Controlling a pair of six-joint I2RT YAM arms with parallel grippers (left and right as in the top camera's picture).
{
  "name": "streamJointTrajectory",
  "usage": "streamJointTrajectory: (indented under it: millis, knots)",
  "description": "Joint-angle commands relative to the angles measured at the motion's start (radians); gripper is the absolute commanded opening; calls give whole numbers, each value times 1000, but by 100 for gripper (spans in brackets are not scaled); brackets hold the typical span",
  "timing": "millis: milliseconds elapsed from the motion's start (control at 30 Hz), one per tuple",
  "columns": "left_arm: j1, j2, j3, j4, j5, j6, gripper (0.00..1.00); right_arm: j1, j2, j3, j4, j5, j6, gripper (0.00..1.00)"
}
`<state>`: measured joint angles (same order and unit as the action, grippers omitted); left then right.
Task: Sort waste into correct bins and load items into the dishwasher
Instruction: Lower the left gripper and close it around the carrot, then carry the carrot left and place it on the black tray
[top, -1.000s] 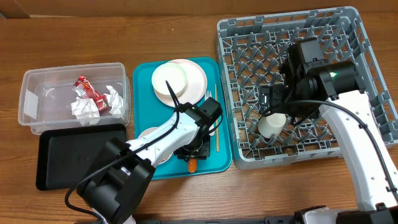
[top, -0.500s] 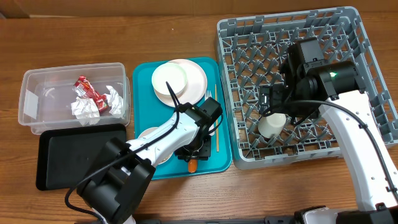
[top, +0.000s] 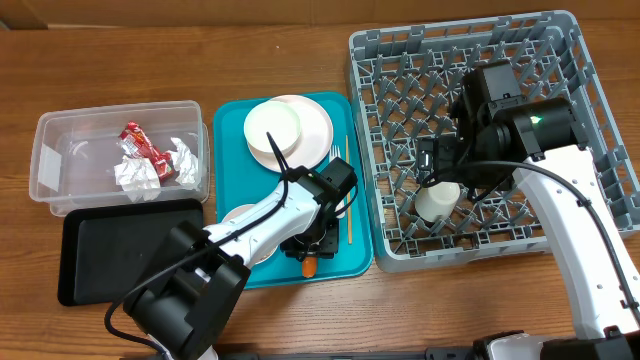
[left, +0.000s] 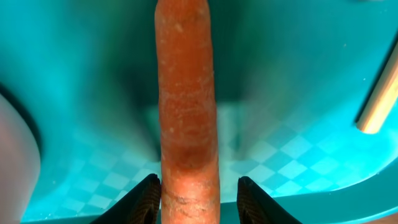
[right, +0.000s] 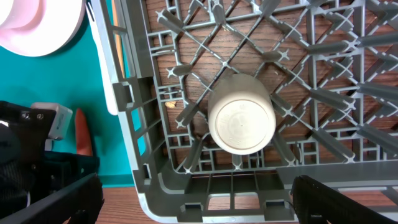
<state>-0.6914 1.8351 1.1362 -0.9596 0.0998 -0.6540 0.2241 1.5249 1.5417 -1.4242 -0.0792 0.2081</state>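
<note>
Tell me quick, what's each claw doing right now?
Left gripper: open, straddling the carrot.
Right gripper: open, empty, over the cup in the rack.

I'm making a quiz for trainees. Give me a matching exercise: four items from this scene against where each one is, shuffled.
1 carrot
2 small white cup
3 red snack wrapper
4 wooden stick

A in the clear tub
B in the grey dish rack
C between the fingers of the left gripper
D along the teal tray's right side

Pairs: 1-C, 2-B, 3-A, 4-D
</note>
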Motion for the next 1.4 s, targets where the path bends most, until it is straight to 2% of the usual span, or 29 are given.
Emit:
streamJointTrajectory:
  millis: [0, 100, 267, 333, 367, 433, 700, 767, 933, 1067, 1133, 1367]
  knots:
    - [6, 9, -28, 11, 6, 4, 44, 3, -11, 20, 5, -5, -6, 100]
    - [17, 9, -37, 19, 22, 4, 45, 3, -11, 20, 5, -5, -6, 100]
    - [25, 9, -37, 24, 24, 3, 54, 3, -11, 20, 5, -5, -6, 100]
    - [25, 9, -37, 25, 24, 3, 69, 3, -11, 20, 5, -5, -6, 100]
    - [25, 9, -37, 24, 24, 3, 70, 3, -11, 20, 5, -5, -6, 100]
    - [25, 9, -37, 23, 24, 3, 65, 3, -11, 20, 5, -5, -6, 100]
    - [26, 9, -33, 16, 31, 4, 63, 3, -11, 20, 5, -5, -6, 100]
    - [25, 9, -33, 18, 31, 4, 57, 3, -11, 20, 5, -5, -6, 100]
    - [25, 9, -33, 19, 31, 4, 24, 3, -11, 20, 5, -5, -6, 100]
    - [25, 9, -33, 18, 31, 4, 13, 3, -11, 20, 5, -5, -6, 100]
    - [25, 9, -33, 18, 31, 4, 4, 3, -11, 20, 5, -5, -6, 100]
    - [26, 1, 48, -15, 47, 77, 4, 3, -11, 20, 5, -5, -6, 100]
